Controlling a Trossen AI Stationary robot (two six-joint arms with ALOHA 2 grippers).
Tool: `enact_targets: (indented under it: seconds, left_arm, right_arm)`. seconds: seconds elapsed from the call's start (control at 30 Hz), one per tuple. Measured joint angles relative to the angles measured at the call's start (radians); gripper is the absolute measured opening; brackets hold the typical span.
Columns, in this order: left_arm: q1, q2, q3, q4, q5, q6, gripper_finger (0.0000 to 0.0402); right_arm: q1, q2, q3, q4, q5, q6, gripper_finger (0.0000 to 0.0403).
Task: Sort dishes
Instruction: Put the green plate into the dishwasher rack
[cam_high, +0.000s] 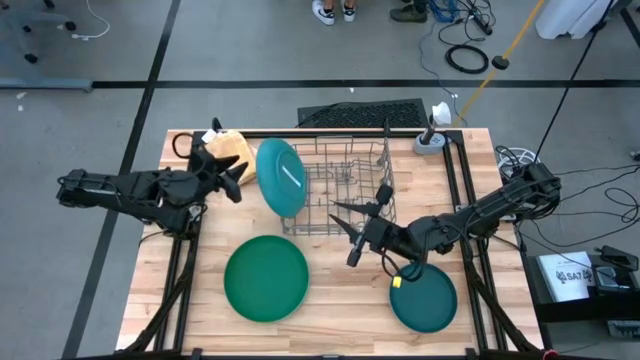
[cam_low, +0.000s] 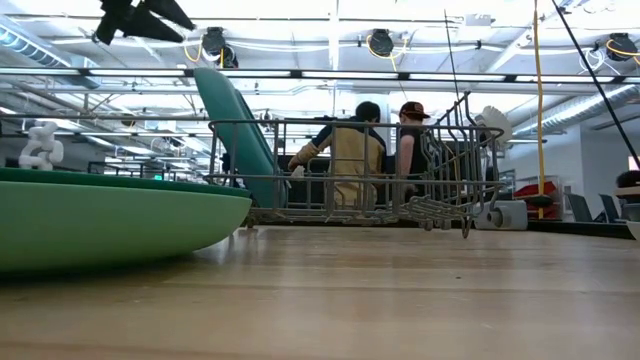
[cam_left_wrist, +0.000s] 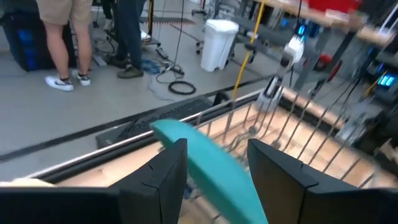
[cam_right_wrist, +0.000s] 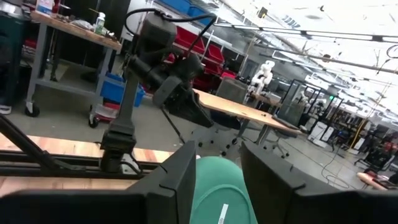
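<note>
A teal plate stands on edge at the left end of the grey wire rack, leaning toward the table's left. My left gripper is open just left of it, fingers level and pointing at the plate, touching nothing. My right gripper hangs open over the rack's near side, pointing left at the same plate without touching it. A large green plate lies flat on the table, front left. A smaller dark teal plate lies flat at the front right.
A tan waffle-textured lump sits at the table's far left corner, behind my left gripper. A white-grey fixture stands at the far right corner. People stand beyond the table. Bare wood lies between the two flat plates.
</note>
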Motion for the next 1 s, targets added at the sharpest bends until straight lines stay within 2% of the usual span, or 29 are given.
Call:
enact_targets:
  seconds: [0.1, 0.23, 0.3, 0.37, 0.47, 0.53, 0.73, 1.0]
  left_arm:
    - [0.000, -0.001, 0.000, -0.021, 0.012, 0.008, 0.0177]
    - [0.000, -0.010, 0.000, 0.009, 0.139, 0.061, 0.0177]
    - [-0.005, -0.011, 0.000, 0.030, 0.259, 0.125, 0.0177]
    - [-0.015, -0.010, 0.000, 0.037, 0.422, 0.159, 0.0177]
    - [-0.038, 0.013, 0.000, 0.001, 0.646, 0.153, 0.0177]
    - [-0.065, 0.043, 0.000, -0.065, 0.729, 0.104, 0.0177]
    - [-0.162, 0.203, 0.000, -0.251, 0.833, -0.013, 0.0177]
    - [-0.287, 0.427, 0.000, -0.189, 0.996, -0.001, 0.0177]
  right_arm:
    - [0.000, 0.000, 0.000, 0.002, 0.000, 0.000, 0.0118]
    - [0.000, 0.000, 0.000, 0.002, 0.000, 0.000, 0.0118]
    - [0.000, 0.000, 0.000, 0.001, 0.000, 0.000, 0.0118]
    - [0.000, 0.000, 0.000, 0.001, 0.000, -0.004, 0.0118]
    - [0.000, 0.000, 0.000, -0.003, 0.000, -0.009, 0.0118]
    - [0.000, 0.000, 0.000, -0.006, 0.000, -0.017, 0.0118]
    - [-0.003, 0.000, 0.000, -0.011, 0.000, -0.025, 0.0118]
    - [-0.003, 0.000, 0.000, -0.011, 0.000, -0.025, 0.0118]
